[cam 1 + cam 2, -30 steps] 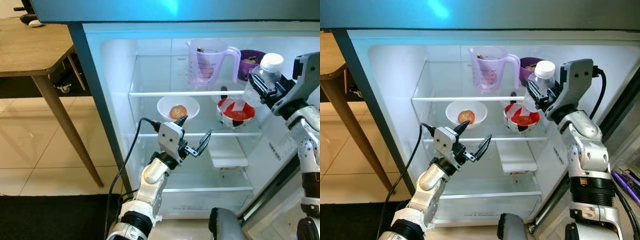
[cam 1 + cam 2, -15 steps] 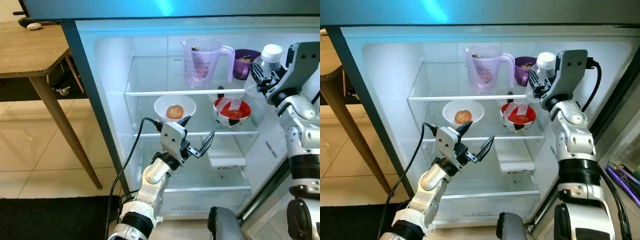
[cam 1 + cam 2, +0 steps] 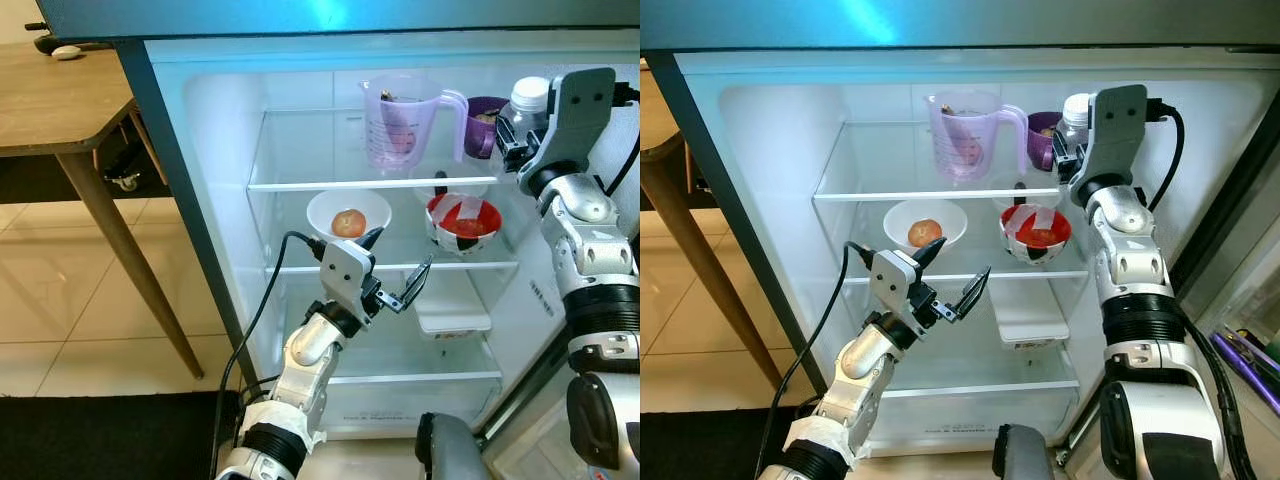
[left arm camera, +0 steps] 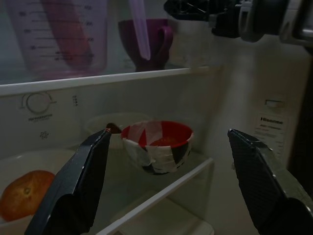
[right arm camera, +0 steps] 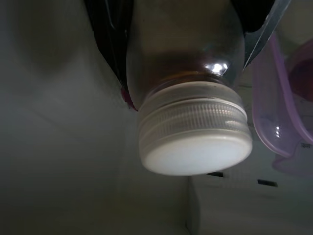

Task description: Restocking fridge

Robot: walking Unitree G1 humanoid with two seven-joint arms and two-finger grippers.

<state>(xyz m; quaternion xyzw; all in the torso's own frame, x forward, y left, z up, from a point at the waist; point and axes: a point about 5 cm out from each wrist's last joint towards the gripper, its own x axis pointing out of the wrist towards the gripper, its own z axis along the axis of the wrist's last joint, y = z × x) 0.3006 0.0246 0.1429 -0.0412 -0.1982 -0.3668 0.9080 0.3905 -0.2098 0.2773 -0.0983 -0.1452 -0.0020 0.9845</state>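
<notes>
My right gripper [image 3: 512,145] is shut on a clear plastic bottle [image 3: 524,108] with a white cap [image 5: 195,145], held upright at the right end of the fridge's top glass shelf [image 3: 310,184], beside a purple cup [image 3: 483,120]. My left gripper [image 3: 395,270] stands open in front of the middle shelf with nothing between its fingers. In the left wrist view its two black fingers [image 4: 78,186] frame a red and white bowl [image 4: 156,146].
A translucent measuring jug [image 3: 400,120] stands on the top shelf. A white bowl holding an orange fruit [image 3: 348,222] and the red and white bowl [image 3: 465,222] sit on the middle shelf. A white tray [image 3: 452,312] lies lower. A wooden table [image 3: 60,100] stands left of the fridge.
My right gripper has carried the bottle a little inward at the right end of the top shelf. The left gripper has stayed open and hardly moved.
</notes>
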